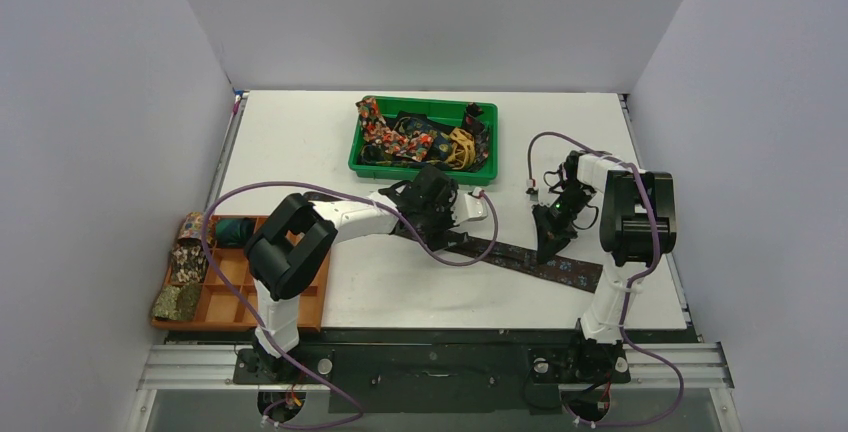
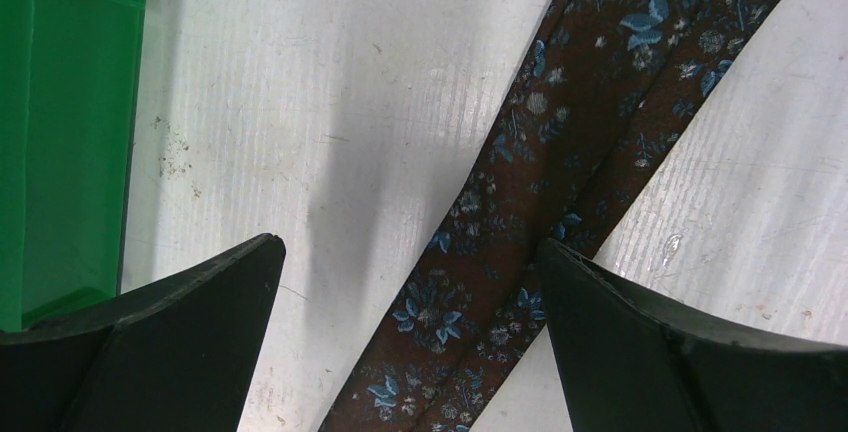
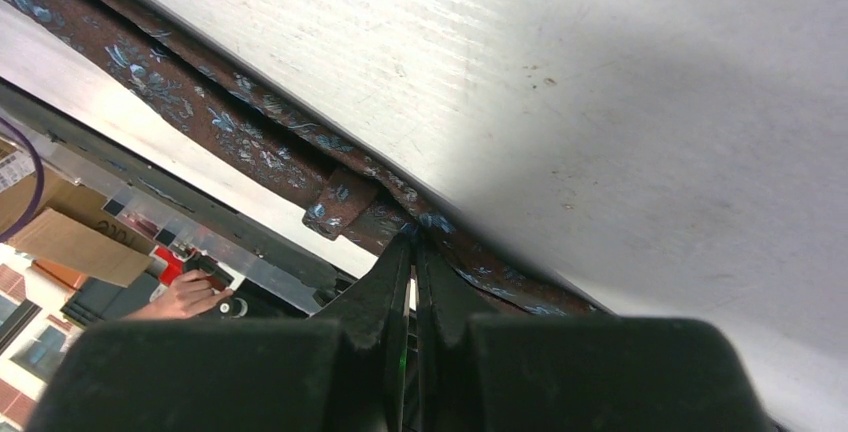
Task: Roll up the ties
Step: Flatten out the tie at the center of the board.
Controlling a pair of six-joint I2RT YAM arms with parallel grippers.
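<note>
A dark brown tie (image 1: 540, 264) with small blue flowers lies flat, slanting across the white table. My left gripper (image 1: 437, 207) hovers over its left part, open. In the left wrist view the tie (image 2: 520, 202) runs between the spread fingers of this gripper (image 2: 410, 245), nearer the right one. My right gripper (image 1: 551, 240) points down onto the tie's right part. In the right wrist view this gripper (image 3: 413, 240) is shut, its tips pinching the tie's edge (image 3: 250, 142). Several more ties (image 1: 415, 137) lie tangled in the green bin.
The green bin (image 1: 420, 169) stands at the back centre; its wall (image 2: 60, 102) is just left of my left fingers. An orange divided tray (image 1: 300, 297) at front left holds several rolled ties (image 1: 186, 264). Purple cables loop off both arms.
</note>
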